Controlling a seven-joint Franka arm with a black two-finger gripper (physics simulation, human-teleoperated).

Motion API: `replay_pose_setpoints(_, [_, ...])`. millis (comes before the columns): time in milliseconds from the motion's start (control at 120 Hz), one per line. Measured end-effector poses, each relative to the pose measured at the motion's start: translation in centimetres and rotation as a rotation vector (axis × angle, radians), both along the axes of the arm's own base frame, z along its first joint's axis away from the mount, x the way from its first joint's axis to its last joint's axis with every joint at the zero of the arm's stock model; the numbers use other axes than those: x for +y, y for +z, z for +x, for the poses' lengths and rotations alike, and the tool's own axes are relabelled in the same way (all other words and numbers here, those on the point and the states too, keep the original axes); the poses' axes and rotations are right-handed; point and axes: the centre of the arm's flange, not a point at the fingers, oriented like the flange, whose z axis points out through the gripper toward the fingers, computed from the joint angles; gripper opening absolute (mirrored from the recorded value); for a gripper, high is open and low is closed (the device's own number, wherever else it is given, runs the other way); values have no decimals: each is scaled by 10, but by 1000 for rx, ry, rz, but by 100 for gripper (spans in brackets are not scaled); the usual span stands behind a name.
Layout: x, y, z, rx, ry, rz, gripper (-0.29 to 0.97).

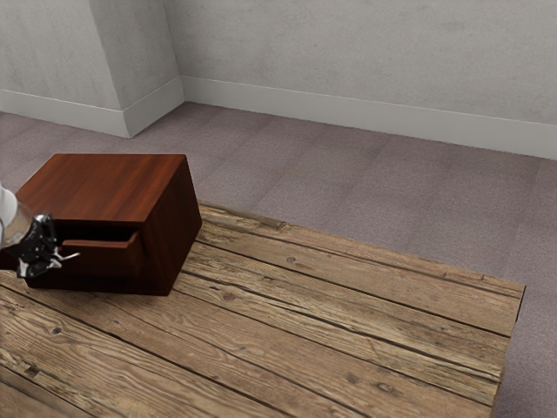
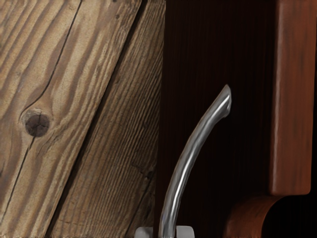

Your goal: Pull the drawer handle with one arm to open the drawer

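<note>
Exterior view, left side of the frame: small reddish-brown wooden cabinet [image 1: 109, 187] on the left part of a rough plank table [image 1: 331, 322], with its single drawer [image 1: 103, 259] drawn out a little, leaving a dark slot between the drawer's top edge and the cabinet's top. Black gripper [image 1: 48, 254] at the far left edge of the frame, right at the drawer's face, on or against the silvery metal handle [image 1: 68, 256]; cannot tell whether clamped on that handle or merely alongside it. Wrist view: the handle as a curved steel bar running out just ahead of the hand, set against the shadowed drawer front [image 2: 218, 59], with table planks and a dark knot [image 2: 37, 123] beside it. Judged from this: opening begun but far from finished, with only a narrow gap showing and most of the drawer's travel probably left. Calls for more straight pulling toward the frame's left edge, square on the bar so as not to slip off. As for contents: only blackness through the slot, so cannot say whether holding anything; nothing on the cabinet's top.
</note>
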Motion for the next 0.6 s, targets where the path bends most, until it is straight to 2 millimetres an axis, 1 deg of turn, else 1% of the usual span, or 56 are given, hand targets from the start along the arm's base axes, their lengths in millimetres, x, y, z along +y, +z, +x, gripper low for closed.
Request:
replay_pose_setpoints(167, [-3,0,-11,-1,6,-8,-10])
replay_pose_setpoints(600, [-7,4,-25,30,16,-43,-10])
